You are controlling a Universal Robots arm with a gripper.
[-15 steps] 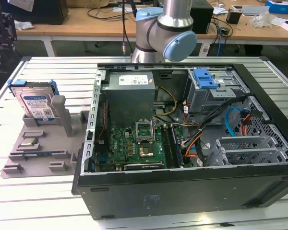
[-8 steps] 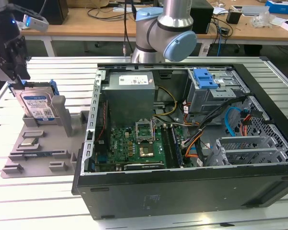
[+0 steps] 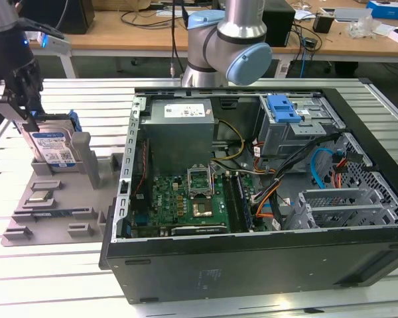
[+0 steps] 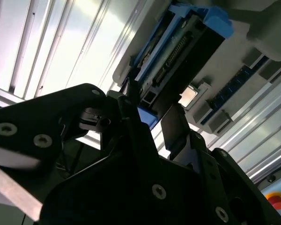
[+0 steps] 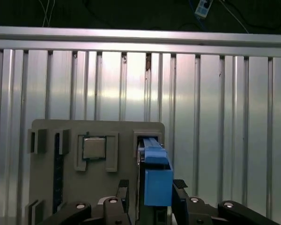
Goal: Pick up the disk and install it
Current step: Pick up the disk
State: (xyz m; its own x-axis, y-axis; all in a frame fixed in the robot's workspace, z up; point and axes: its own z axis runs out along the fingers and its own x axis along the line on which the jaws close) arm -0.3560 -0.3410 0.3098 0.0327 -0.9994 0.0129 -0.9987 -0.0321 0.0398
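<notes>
The disk (image 3: 54,147) stands on edge in a slot of the grey holder (image 3: 60,199), at the exterior view's left, beside the open computer case (image 3: 252,199). It is silver, with a white-and-blue label and a blue carrier. My gripper (image 3: 23,109) hangs over its top end. In the first wrist view the disk (image 5: 155,180) appears edge-on between my two fingers (image 5: 123,191), with a small gap on one side. My gripper (image 5: 151,190) is open and straddles it. In the second wrist view the disk (image 4: 180,51) lies just beyond my gripper (image 4: 150,105).
The grey holder (image 5: 98,187) also carries a processor chip (image 5: 94,148) and a memory stick (image 3: 53,213). Inside the case are a grey power-supply box (image 3: 179,126), a motherboard (image 3: 186,199) and a drive cage with a blue latch (image 3: 283,108). The arm's base (image 3: 229,40) stands behind the case.
</notes>
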